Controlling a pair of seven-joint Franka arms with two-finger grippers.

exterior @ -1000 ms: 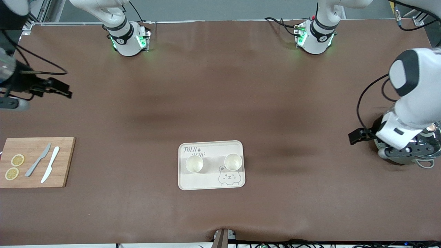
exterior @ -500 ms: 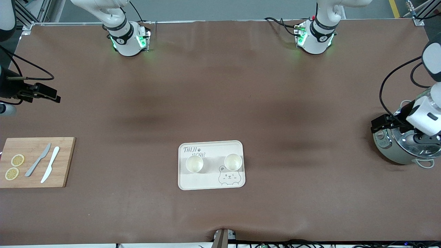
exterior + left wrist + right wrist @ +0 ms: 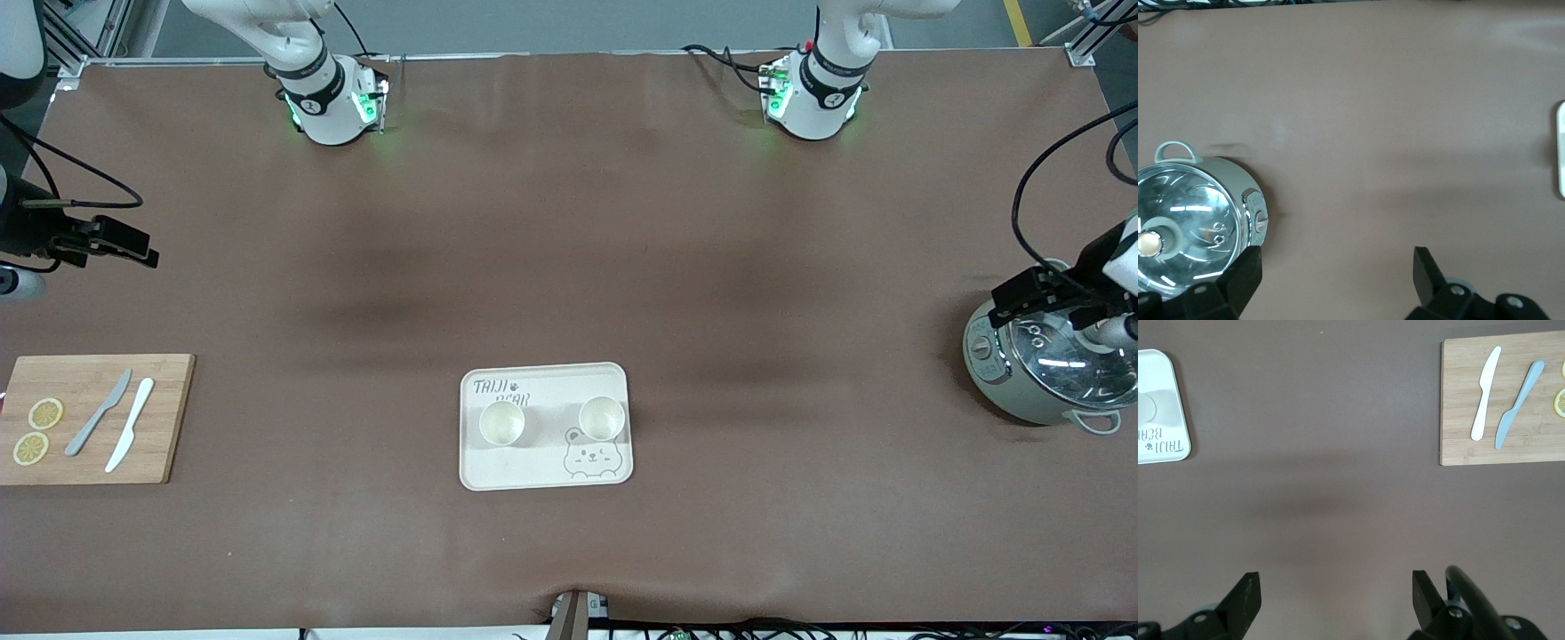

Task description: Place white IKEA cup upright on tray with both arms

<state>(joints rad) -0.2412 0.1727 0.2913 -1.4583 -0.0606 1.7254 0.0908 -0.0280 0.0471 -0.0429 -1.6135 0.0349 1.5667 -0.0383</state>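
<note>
The cream-white tray (image 3: 498, 469) with "TAIJI BEAR" lettering lies on the brown table, toward the front camera. Two white cups stand upright on it, one (image 3: 501, 423) toward the right arm's end and one (image 3: 602, 418) toward the left arm's end. My left gripper (image 3: 1013, 298) is open and empty over the edge of a pale green electric pot (image 3: 1040, 369) at the left arm's end of the table. My right gripper (image 3: 133, 244) is open and empty over bare table at the right arm's end. The left wrist view (image 3: 1336, 273) shows the left gripper's jaws wide apart, and the right wrist view (image 3: 1336, 597) shows the same for the right gripper. The right wrist view also shows a corner of the tray (image 3: 1165, 447).
A bamboo cutting board (image 3: 160, 418) with two knives (image 3: 98, 413) and lemon slices (image 3: 44, 413) lies at the right arm's end, near the table edge. It also shows in the right wrist view (image 3: 1458, 447). The pot shows in the left wrist view (image 3: 1191, 227).
The left arm has swung away toward its end of the table, uncovering the pot. The right gripper drew back toward its table edge, then held still.
</note>
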